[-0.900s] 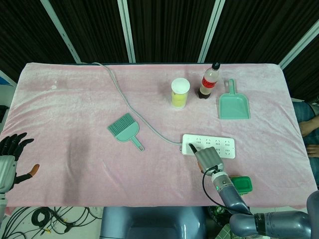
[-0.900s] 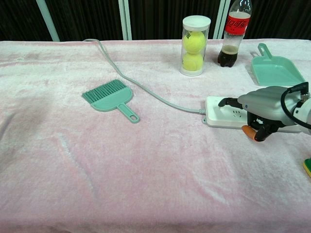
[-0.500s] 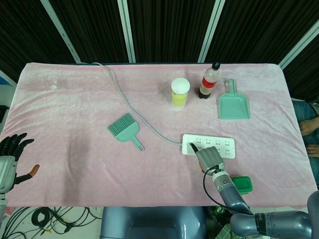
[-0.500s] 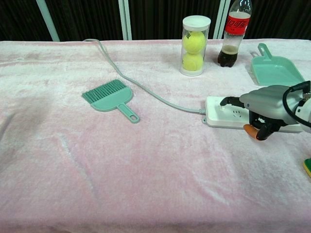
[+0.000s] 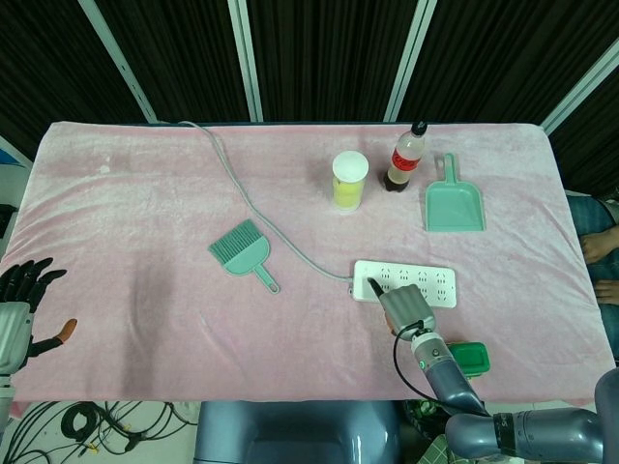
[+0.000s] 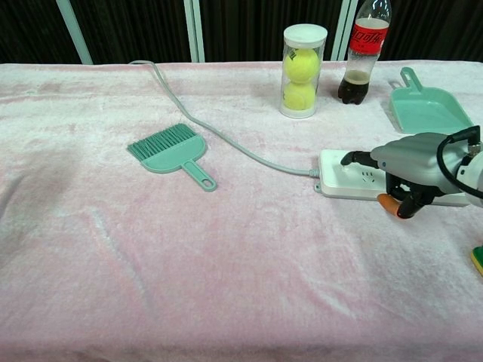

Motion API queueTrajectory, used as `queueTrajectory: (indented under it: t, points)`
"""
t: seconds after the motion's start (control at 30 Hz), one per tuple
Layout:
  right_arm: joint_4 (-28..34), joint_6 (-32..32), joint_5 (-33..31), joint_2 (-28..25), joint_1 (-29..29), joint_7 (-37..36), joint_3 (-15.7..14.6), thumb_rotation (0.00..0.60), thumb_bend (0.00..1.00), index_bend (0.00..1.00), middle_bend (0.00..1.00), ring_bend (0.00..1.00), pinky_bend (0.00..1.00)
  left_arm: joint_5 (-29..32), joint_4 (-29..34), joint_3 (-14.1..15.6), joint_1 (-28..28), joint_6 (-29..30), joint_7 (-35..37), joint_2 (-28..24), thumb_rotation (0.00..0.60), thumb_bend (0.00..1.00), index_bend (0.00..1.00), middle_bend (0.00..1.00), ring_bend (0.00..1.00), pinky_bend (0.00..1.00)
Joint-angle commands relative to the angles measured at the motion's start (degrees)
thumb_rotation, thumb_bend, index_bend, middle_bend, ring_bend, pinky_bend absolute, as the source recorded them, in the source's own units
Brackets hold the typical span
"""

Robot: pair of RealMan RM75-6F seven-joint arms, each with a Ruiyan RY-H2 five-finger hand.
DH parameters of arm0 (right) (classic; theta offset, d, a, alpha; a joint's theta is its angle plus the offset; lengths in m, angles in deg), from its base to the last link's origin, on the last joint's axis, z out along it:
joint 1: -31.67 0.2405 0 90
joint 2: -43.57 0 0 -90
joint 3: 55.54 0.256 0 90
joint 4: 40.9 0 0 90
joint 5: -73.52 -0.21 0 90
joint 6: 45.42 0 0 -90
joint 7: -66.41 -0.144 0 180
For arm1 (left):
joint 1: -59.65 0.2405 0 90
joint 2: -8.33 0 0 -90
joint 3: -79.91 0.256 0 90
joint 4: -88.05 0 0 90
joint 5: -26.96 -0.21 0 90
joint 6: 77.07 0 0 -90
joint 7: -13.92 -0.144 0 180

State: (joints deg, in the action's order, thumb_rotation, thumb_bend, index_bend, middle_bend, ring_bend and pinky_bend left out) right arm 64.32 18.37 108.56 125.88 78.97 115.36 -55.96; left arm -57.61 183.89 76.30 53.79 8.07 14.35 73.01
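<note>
A white power strip (image 5: 430, 282) (image 6: 356, 184) lies on the pink cloth right of centre, its grey cable (image 5: 247, 198) (image 6: 226, 140) running off to the far left. My right hand (image 5: 404, 307) (image 6: 411, 162) hovers over the strip's left half, one dark finger stretched out and touching the end by the cable, the rest curled under with nothing in them. My left hand (image 5: 19, 300) hangs at the table's left edge, fingers spread and empty; the chest view does not show it.
A teal hand brush (image 5: 242, 249) (image 6: 170, 148) lies mid-table. At the back stand a clear tube of tennis balls (image 5: 349, 181) (image 6: 303, 60), a cola bottle (image 5: 405, 159) (image 6: 363, 53) and a teal dustpan (image 5: 454, 203) (image 6: 426, 109). A green box (image 5: 470, 358) sits at the front right edge.
</note>
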Motion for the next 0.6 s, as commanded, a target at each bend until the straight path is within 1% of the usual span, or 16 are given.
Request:
queueTrajectory:
  t: [0.03, 0.33, 0.5, 0.6]
  points:
    - [0.02, -0.03, -0.23, -0.07, 0.08, 0.12, -0.07, 0.6, 0.57, 0.02, 0.92, 1.0, 1.0, 0.03, 0.0, -0.03, 0.01, 0.03, 0.04, 0.0, 0.6, 0.26, 0.19, 0.08, 0.02, 0.0]
    - [-0.06, -0.27, -0.64, -0.05, 0.28, 0.27, -0.3, 0.6, 0.57, 0.03, 0.92, 1.0, 1.0, 0.02, -0.04, -0.03, 0.01, 0.04, 0.02, 0.01, 0.6, 0.26, 0.19, 0.08, 0.02, 0.0]
    - [-0.36, -0.56, -1.97, 0.17, 0.71, 1.18, -0.63, 0.6, 0.57, 0.07, 0.92, 1.0, 1.0, 0.06, -0.09, -0.04, 0.02, 0.03, 0.14, -0.04, 0.6, 0.26, 0.19, 0.08, 0.02, 0.0]
    - [-0.37, -0.58, -2.83, 0.3, 1.03, 1.7, -0.65, 0.6, 0.57, 0.12, 0.92, 1.0, 1.0, 0.09, -0.06, -0.08, 0.01, 0.04, 0.19, -0.07, 0.6, 0.26, 0.19, 0.08, 0.02, 0.0]
